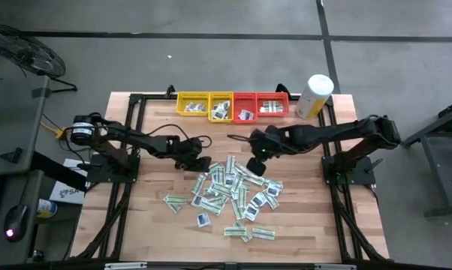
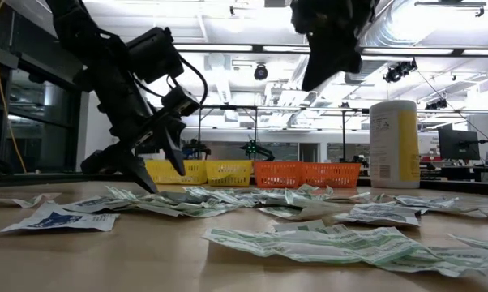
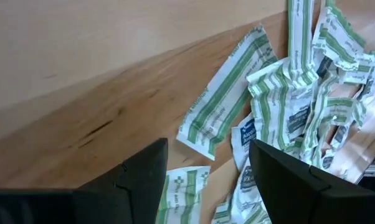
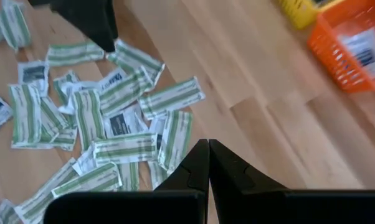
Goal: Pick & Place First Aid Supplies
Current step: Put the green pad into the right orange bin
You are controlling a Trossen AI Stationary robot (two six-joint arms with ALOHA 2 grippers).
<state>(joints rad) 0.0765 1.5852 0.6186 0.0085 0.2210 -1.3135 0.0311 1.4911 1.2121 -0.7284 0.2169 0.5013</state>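
Even overhead lighting, bright ceiling fixtures (image 2: 252,36) blown out across the upper part of the low view with the arms there near-silhouetted, soft short shadows on the table (image 1: 158,232), near packets (image 2: 341,243) soft-focused, orange tray (image 4: 356,46) motion-blurred at upper right of right wrist view.

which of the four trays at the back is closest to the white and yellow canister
The right-hand red tray, last in the row. It sits just beside the canister; the other red tray and both yellow ones lie farther left.
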